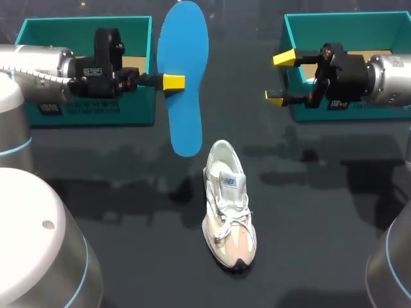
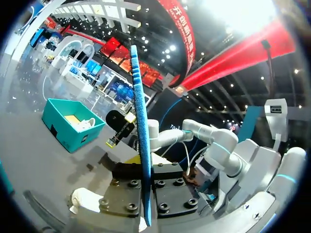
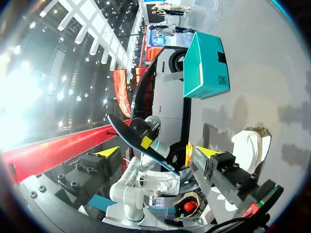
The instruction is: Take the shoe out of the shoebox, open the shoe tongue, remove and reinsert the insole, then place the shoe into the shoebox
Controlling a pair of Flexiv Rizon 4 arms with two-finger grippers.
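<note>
My left gripper (image 1: 173, 82) is shut on a blue insole (image 1: 185, 131) and holds it upright in the air, behind the shoe. From the left wrist the insole (image 2: 140, 126) shows edge-on, clamped between the fingers (image 2: 126, 191). A white and beige sneaker (image 1: 228, 212) stands on the dark table, toe towards the front edge, with nothing touching it. My right gripper (image 1: 280, 78) hangs open and empty in front of the right teal box (image 1: 359, 112). In the right wrist view the insole (image 3: 127, 137) is ahead of the open fingers (image 3: 208, 154) and the sneaker (image 3: 250, 145) is off to one side.
Two open teal boxes stand at the back of the table, one at the left (image 1: 138, 109) and one at the right. The right one (image 2: 68, 127) shows in the left wrist view, the left one (image 3: 204, 68) in the right wrist view.
</note>
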